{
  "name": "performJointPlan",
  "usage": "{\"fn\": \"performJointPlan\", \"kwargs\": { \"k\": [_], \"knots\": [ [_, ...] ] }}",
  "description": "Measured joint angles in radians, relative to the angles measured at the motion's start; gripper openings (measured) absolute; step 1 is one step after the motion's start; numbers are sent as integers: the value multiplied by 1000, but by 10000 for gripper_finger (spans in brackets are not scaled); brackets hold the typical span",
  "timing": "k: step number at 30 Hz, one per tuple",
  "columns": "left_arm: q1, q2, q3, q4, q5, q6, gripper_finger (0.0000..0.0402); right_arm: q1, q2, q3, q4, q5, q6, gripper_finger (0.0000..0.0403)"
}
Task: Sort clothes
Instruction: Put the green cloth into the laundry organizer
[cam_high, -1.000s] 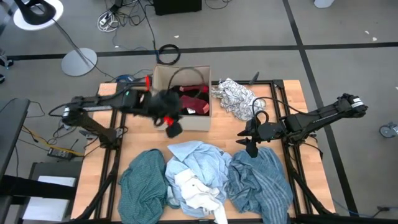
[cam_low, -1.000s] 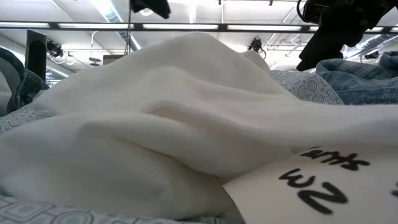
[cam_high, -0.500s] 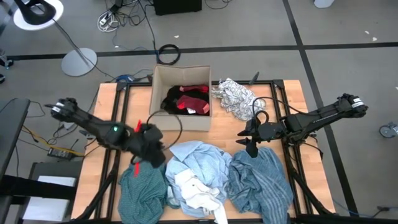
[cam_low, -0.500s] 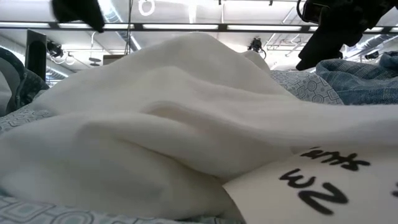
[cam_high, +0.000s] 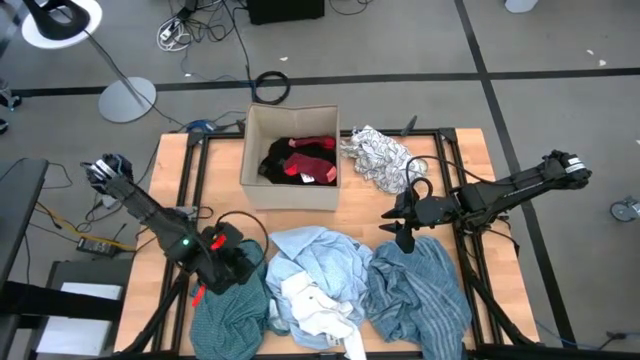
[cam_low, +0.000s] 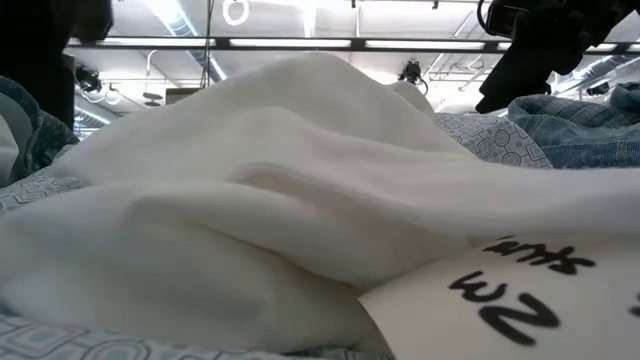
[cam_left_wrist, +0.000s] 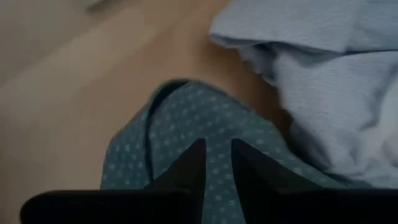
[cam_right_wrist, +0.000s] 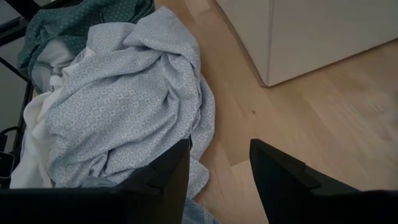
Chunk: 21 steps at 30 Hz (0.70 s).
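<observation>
My left gripper (cam_left_wrist: 217, 155) stands low over the far end of the teal garment (cam_high: 228, 305) at the table's near left, its fingers a narrow gap apart. My right gripper (cam_high: 403, 235) hangs open and empty above the far edge of the grey-blue striped garment (cam_high: 420, 290). The light blue garment (cam_high: 320, 255) and the white garment (cam_high: 315, 305) lie heaped between the teal and the striped one. Black (cam_high: 277, 160) and red (cam_high: 312, 163) garments lie in the cardboard box (cam_high: 290, 196). The white garment with black pattern (cam_high: 378, 157) lies on the table right of the box. My left gripper points down at the far end of the teal garment (cam_left_wrist: 180, 118), with teal cloth showing in the gap between its fingers. I cannot tell whether the fingertips touch the cloth.
Bare wood shows between the box and the heap (cam_high: 355, 215) and at the table's far left (cam_high: 195, 170). In the low view the white garment (cam_low: 300, 200) fills most of the picture. Cables and a lamp base lie on the floor beyond the table.
My left gripper has swung from the box's near wall toward the table's near left and gone down over the far end of the teal garment. My right gripper has kept still.
</observation>
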Motion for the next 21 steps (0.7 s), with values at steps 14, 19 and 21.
{"fn": "performJointPlan", "kwargs": {
  "k": [14, 19, 21],
  "knots": [
    [-1, 0, -171, 181, 30, -80, 193, 0, 0, 0, 0, 0, -4, 168],
    [-1, 0, -206, 252, 40, -40, 225, 0, 0, 0, 0, 0, -5, 169],
    [-1, 0, -209, 260, 64, -43, 228, 0, 0, 0, 0, -1, -5, 169]
  ]
}}
